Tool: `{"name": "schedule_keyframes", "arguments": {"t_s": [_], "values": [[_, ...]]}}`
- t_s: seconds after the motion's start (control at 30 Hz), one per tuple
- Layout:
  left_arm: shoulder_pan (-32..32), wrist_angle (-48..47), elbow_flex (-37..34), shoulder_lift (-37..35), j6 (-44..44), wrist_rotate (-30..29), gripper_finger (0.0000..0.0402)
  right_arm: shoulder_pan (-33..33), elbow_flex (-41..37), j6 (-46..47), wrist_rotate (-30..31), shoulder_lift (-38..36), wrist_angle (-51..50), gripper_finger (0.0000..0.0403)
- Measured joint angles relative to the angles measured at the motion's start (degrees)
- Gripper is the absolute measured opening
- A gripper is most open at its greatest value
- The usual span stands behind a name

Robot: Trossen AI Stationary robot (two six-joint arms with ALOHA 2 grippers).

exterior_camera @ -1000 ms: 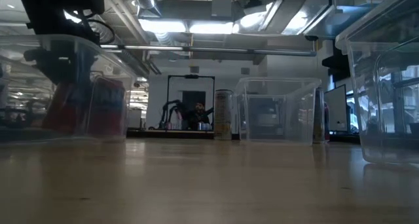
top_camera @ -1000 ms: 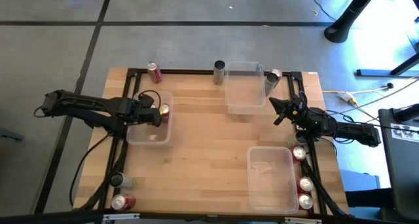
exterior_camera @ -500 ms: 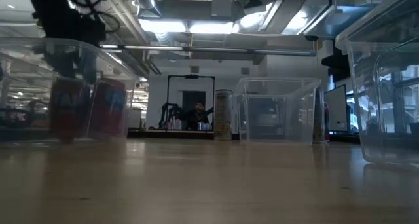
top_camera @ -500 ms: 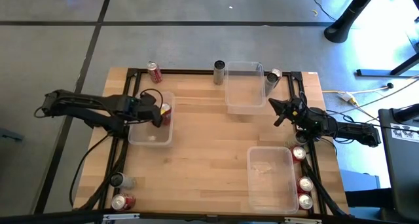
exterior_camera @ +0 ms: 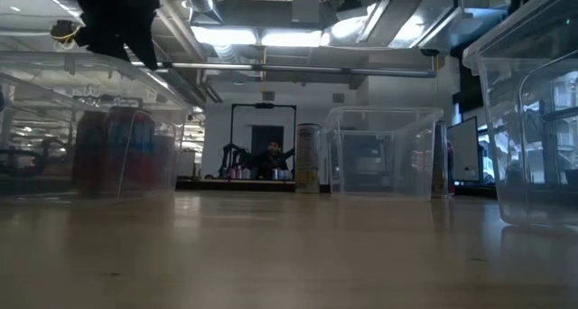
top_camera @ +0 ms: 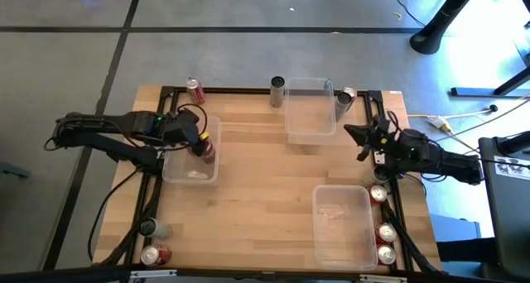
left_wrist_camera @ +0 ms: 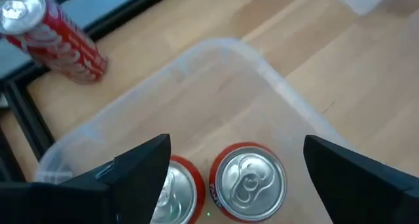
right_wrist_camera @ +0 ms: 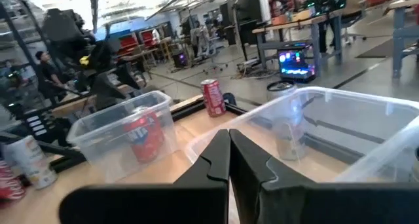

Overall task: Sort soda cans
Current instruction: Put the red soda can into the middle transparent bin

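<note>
Two red soda cans (left_wrist_camera: pixel 247 181) (left_wrist_camera: pixel 178 191) stand on their bases in the clear left bin (top_camera: pixel 190 163); the low view shows them through its wall (exterior_camera: pixel 117 151). My left gripper (left_wrist_camera: pixel 236 160) hangs open above them, its fingers wide apart and touching nothing (top_camera: pixel 199 142) (exterior_camera: pixel 117 20). My right gripper (right_wrist_camera: pixel 229 142) is shut and holds nothing, near the table's right edge beside the far bin (top_camera: pixel 354 138). Another red can (top_camera: pixel 195 90) (left_wrist_camera: pixel 55 31) sits at the far left corner. A dark can (top_camera: pixel 277 90) and a silver can (top_camera: pixel 345 98) flank the far bin.
The far clear bin (top_camera: pixel 309 109) and the near-right clear bin (top_camera: pixel 342 225) stand on the wood top. Cans line the right rail (top_camera: pixel 378 194) (top_camera: pixel 386 232) (top_camera: pixel 386 253). A grey can (top_camera: pixel 149 227) and a red can (top_camera: pixel 155 254) sit at the near left corner.
My left gripper set a red can down in the left bin next to the other one, let go and rose above the bin's rim. The can now stands on the bin floor. My right gripper rose a little.
</note>
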Motion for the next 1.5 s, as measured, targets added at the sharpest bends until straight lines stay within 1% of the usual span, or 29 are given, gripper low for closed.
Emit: {"name": "schedule_keyframes", "arguments": {"t_s": [0.13, 0.23, 0.3, 0.4, 0.6, 0.7, 0.8, 0.9, 1.03, 1.1, 1.23, 1.33, 1.5], "values": [[0.0, 1.51, 0.06, -0.15, 1.78, -0.7, 0.0336, -0.01, 5.59, -0.94, -1.6, 6.42, -2.58, 0.0005], [0.0, 3.29, 0.06, -0.15, 3.65, -0.76, 0.0336, -0.01, 10.96, -1.46, -3.25, 13.44, -5.31, 0.0005], [-0.01, 5.33, 0.06, -0.15, 4.67, -0.75, 0.0336, 0.0, 15.22, -0.79, -5.12, 18.33, -8.84, 0.0005], [-0.52, 9.31, 0.08, -0.15, 7.25, -0.74, 0.0336, 0.01, 23.35, 0.62, -9.29, 25.61, -17.06, 0.0005], [-0.76, 18.8, 0.08, -0.15, 15.33, -0.74, 0.0336, 0.01, 40.77, 4.15, -14.35, 39.11, -33.53, 0.0005], [-0.75, 23.86, 0.08, -0.13, 19.54, -0.76, 0.0336, 0.01, 48.92, 8.13, -18.01, 45.76, -43.52, 0.0005], [-0.76, 27.48, 0.08, -0.13, 22.65, -0.73, 0.0336, 0.05, 54.6, 13.98, -21.24, 51.28, -54.45, 0.0005], [-0.76, 29.01, 0.07, -0.13, 24.93, -0.73, 0.0336, 0.17, 57.31, 19.66, -22.39, 54.48, -63.79, 0.0005], [-0.66, 30.17, -0.18, -0.05, 27.69, -0.72, 0.0336, 4.45, 57.63, 28.29, -25.78, 56.58, -69.22, 0.0005], [-0.63, 32.2, -0.18, 0.32, 29.45, -0.74, 0.0336, 8.08, 57.65, 33.43, -26.08, 56.78, -69.72, 0.0005], [-0.66, 35.89, -0.2, 0.67, 33.59, -0.76, 0.0336, 15.64, 57.65, 46.61, -23.87, 56.82, -69.67, 0.0005], [-0.66, 35.78, -0.24, 0.96, 35.76, -0.73, 0.0336, 21.63, 57.65, 57.19, -23.61, 56.8, -71.29, 0.0005], [-0.66, 36.22, -0.24, 2.05, 35.95, -0.74, 0.0336, 32.75, 57.65, 74.55, -22.56, 56.8, -76.71, 0.0005]]}}
